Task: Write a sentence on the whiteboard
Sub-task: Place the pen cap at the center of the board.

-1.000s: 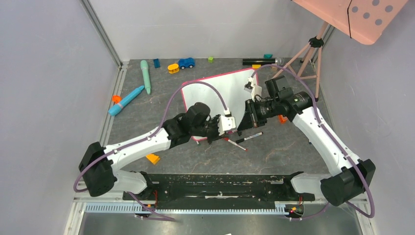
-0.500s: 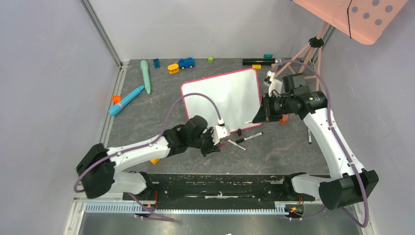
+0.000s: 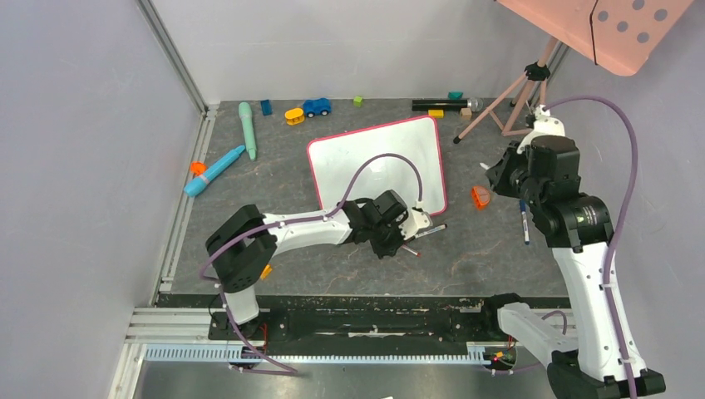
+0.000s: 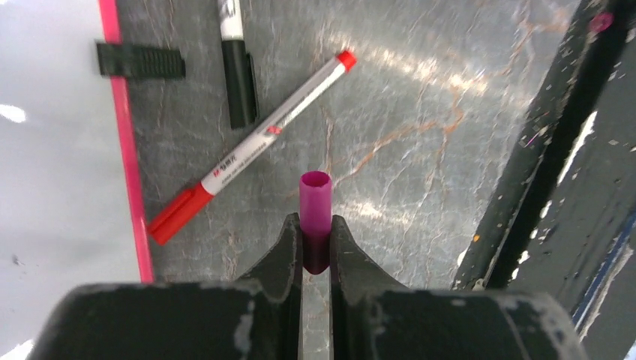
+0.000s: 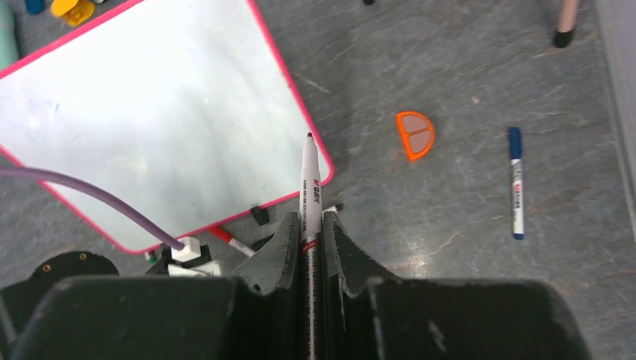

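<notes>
The whiteboard, white with a pink frame, lies flat mid-table. Its face looks blank, and no sentence is in view on it. My left gripper sits low just off the board's near edge, shut on a purple pen cap that sticks out past the fingertips. My right gripper is raised to the right of the board, shut on an uncapped white marker whose dark tip points at the board's near right corner.
A red marker and a black marker lie by a black clip foot. An orange half-disc and a blue marker lie to the right. A pink tripod and small toys stand at the back.
The two grippers, close together over the board's near edge a second ago, have parted. The right arm swung right and up with the marker; the left moved down with the cap.
</notes>
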Controlling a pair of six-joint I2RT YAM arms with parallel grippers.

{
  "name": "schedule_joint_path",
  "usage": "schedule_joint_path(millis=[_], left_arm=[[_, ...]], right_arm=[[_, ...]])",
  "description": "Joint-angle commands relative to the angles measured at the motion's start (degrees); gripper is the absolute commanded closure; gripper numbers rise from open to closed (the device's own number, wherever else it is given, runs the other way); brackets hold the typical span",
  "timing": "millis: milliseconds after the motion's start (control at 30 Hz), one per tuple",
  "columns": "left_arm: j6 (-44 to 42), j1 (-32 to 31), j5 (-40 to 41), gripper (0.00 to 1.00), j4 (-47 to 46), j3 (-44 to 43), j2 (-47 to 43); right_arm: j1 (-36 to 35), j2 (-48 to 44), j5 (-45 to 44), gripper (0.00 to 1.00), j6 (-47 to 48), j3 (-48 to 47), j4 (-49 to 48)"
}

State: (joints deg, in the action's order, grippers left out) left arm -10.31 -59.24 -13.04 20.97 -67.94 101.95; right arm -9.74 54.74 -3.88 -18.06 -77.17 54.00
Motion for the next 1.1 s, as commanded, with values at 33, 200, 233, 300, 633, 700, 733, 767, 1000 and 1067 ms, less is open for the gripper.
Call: schedule_joint_path(millis=[33,200,233,300,633,700,733,767,1000,1067], left_arm=[[1.72,-0.5,6.81,0.88,5.27,-0.06,1.14],[2.66,-0.48,7.82,0.79,3.51,3.34,1.99],[3.46,-0.48,7.68,0.71,2.36,4.03,1.79],[5.09,-0.46,7.08,0.62,0.19,5.03,1.09],[13.54,0.59,7.58,0.5,-4.95,8.93,-8.01],[16.4,1.82,7.63,0.45,-7.63,12.03,-13.39],[17.85,2.62,7.85,0.38,-9.07,13.92,-16.61],[18.66,3.19,8.2,0.33,-10.5,15.52,-19.43],[27.46,7.42,12.75,0.19,-11.31,21.49,-32.99],[33.29,10.86,17.12,0.15,-10.1,22.62,-33.76]], right_arm=[[0.17,-0.41,-8.17,1.0,-1.88,0.96,-2.57],[0.2,-1.53,-7.38,1.0,-2.23,3.74,-4.45],[0.17,-1.65,-7.2,1.0,-2.28,4.17,-4.75],[0.09,-1.53,-7.01,1.0,-2.08,4.3,-4.85],[0.23,-0.58,-2.38,1.0,0.09,5.42,-7.46],[0.2,-0.25,0.22,1.0,0.96,5.71,-8.6],[0.18,-0.09,1.31,1.0,1.31,5.8,-9.28],[0.16,0.13,2.24,1.0,1.44,5.87,-9.68],[0.16,2.51,8.08,1.0,2.85,4.91,-13.43],[0.16,3.71,9.75,1.0,2.99,3.97,-14.22]])
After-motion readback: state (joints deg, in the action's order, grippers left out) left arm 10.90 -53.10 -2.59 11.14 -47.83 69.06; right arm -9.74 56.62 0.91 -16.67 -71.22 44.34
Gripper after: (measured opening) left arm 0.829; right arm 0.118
